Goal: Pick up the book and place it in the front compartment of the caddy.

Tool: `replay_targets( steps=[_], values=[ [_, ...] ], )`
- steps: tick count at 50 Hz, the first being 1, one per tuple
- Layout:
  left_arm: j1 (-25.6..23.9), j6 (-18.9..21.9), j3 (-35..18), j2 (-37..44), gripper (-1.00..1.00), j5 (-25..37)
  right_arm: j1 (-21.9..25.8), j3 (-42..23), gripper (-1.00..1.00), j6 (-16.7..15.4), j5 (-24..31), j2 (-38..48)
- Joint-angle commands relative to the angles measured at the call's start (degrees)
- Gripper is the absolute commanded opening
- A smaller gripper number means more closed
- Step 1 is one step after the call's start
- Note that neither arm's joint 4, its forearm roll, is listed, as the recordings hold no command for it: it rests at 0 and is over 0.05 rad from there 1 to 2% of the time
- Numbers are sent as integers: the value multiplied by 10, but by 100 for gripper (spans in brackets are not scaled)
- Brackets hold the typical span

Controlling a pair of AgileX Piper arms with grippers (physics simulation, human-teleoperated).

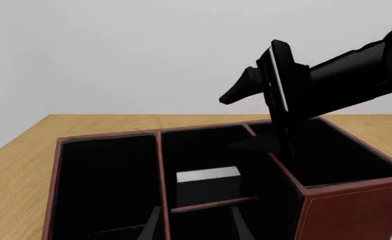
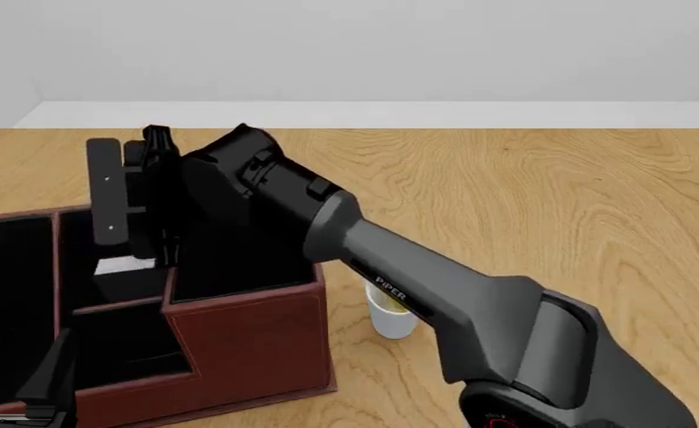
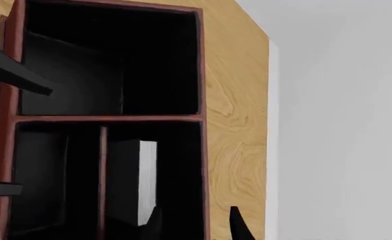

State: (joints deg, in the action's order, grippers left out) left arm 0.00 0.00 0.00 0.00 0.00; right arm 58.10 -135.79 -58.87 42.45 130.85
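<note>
The book (image 2: 124, 265) stands upright with its white face showing, inside a middle section of the red-brown caddy (image 2: 249, 334), just behind the low cross wall. The left wrist view shows the book (image 1: 208, 176) in that same section of the caddy (image 1: 356, 210), and so does the right wrist view, book (image 3: 147, 180) and caddy (image 3: 203, 65). My right gripper (image 2: 129, 201) hovers open over the caddy, above the book and apart from it; its fingertips (image 3: 239, 227) hold nothing. My left gripper (image 2: 17, 374) is open and empty at the caddy's near left corner.
A white-and-yellow mug (image 2: 391, 314) stands on the wooden table (image 2: 540, 196) just right of the caddy, half hidden by the right arm (image 2: 445, 294). That arm crosses diagonally over the caddy's right section. The table's far edge meets a pale wall.
</note>
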Motion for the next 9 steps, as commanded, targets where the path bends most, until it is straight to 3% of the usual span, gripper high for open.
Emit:
replay_targets(
  steps=[1,9],
  values=[
    [0,0,0,0,100,0,-8,18,100,-3,-7,-19],
    [0,0,0,0,100,0,4,82,100,-8,-17,-94]
  ],
)
